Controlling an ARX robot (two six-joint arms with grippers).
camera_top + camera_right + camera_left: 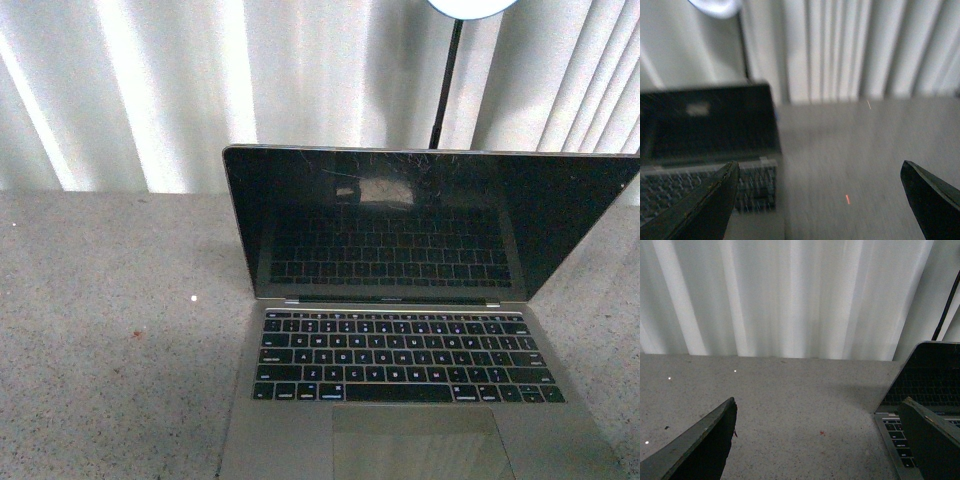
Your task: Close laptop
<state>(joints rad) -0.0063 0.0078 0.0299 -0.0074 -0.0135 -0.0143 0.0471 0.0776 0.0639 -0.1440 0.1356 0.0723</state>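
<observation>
Between the left fingers [699, 450] and right fingers [700, 210], both spread empty, stands the open laptop [400, 365]

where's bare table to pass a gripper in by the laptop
Widest: table left of the laptop, back to the curtain. More bare table along its right side. Behind the screen is hidden; a lamp pole stands there.

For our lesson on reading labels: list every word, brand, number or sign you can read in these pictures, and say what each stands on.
None can be read for certain.
Key legends on the laptop keyboard: pale marks, too small to read in the front view, blurred in both wrist views.
Tiny marking on the hinge strip: too small to read.
Nothing else shows writing.
</observation>
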